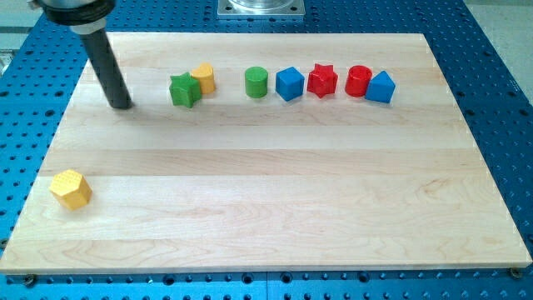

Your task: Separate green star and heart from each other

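The green star (184, 90) lies near the view's top left on the wooden board (266, 208). The yellow heart (203, 78) touches the star's upper right side. My tip (122, 107) rests on the board to the left of the green star, about a block's width and a half away, touching no block.
To the right of the pair runs a row: a green cylinder (256, 82), a blue cube (289, 83), a red star (321, 81), a red cylinder (358, 81) and a blue block (380, 87). A yellow hexagonal block (71, 188) lies at the lower left.
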